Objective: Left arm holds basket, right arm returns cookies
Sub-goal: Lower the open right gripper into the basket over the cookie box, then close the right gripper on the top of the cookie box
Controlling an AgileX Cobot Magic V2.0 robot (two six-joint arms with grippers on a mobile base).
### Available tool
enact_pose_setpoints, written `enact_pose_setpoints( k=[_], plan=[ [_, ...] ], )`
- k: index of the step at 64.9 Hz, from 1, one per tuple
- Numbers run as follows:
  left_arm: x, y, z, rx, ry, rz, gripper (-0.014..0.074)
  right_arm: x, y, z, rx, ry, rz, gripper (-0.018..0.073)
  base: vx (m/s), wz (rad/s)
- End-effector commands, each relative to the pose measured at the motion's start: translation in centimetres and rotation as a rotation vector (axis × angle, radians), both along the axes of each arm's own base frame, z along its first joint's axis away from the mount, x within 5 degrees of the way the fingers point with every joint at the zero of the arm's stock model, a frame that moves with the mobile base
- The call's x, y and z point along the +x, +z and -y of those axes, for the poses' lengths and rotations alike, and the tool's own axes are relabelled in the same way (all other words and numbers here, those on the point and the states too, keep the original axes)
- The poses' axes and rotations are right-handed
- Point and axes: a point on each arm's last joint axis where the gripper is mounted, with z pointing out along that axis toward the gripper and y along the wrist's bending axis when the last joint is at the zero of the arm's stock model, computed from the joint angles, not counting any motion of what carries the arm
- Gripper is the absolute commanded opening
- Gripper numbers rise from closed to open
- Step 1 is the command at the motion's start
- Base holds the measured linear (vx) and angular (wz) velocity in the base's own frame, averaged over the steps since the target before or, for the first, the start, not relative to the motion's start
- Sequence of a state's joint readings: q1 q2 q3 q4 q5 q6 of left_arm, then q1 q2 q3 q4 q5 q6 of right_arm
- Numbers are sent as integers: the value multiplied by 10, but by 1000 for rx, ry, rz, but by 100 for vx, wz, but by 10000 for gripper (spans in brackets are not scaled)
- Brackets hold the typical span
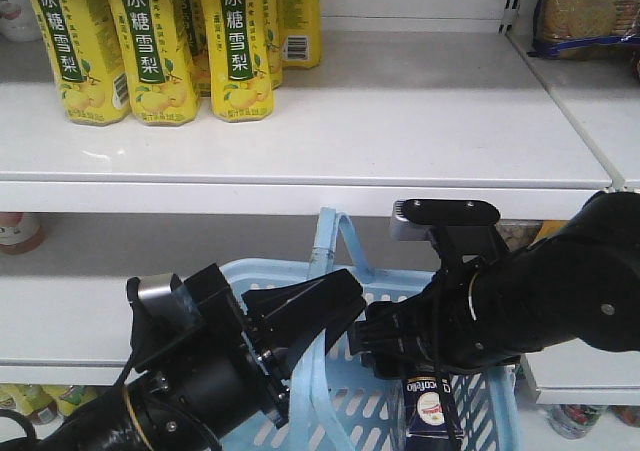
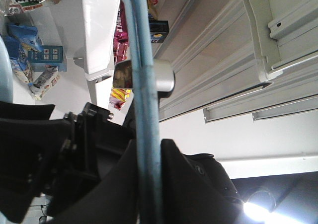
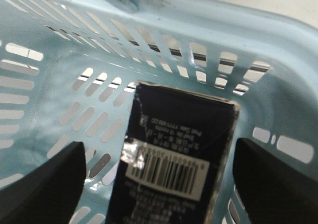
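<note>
Left tool [image 1: 335, 316] clamps the basket's [image 1: 365, 416] handle [image 2: 146, 110], steadying it for access. Right tool [image 3: 159, 147] hangs spread astride the cookies [image 3: 179, 134], which stand inside toward 3 o'clock, ungripped.

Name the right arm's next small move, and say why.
Probably close the right end effector on the cookies: its fingers flank the carton, open, with gaps on both sides, and the carton stands inside the basket, whose handle the left end effector holds.
</note>
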State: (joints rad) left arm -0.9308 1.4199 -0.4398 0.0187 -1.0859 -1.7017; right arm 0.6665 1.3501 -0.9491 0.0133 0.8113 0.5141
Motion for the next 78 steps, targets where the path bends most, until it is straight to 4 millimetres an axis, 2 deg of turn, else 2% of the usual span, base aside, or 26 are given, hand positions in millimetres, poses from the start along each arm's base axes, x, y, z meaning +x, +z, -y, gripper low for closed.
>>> enact_pose_setpoints(
  k=[1, 18, 32, 44, 57, 78],
  plan=[
    [-1, 43, -12, -305, 58, 188, -3, 5, 12, -3, 34, 12, 70, 570, 0, 0],
    [-1, 43, -12, -305, 58, 188, -3, 8, 4, -6, 14, 12, 44, 556, 0, 0],
    [-1, 43, -12, -305, 58, 188, -3, 11, 0, -5, -19, 22, 51, 463, 0, 0],
    [-1, 43, -12, -305, 58, 188, -3, 11, 0, -4, -32, 26, 52, 277, 0, 0],
    [-1, 43, -12, -305, 58, 188, -3, 10, -1, -3, -43, 27, 44, -16, 0, 0],
    [-1, 43, -12, -305, 58, 188, -3, 7, 5, -1, -30, 27, 59, -11, 0, 0]
  ],
)
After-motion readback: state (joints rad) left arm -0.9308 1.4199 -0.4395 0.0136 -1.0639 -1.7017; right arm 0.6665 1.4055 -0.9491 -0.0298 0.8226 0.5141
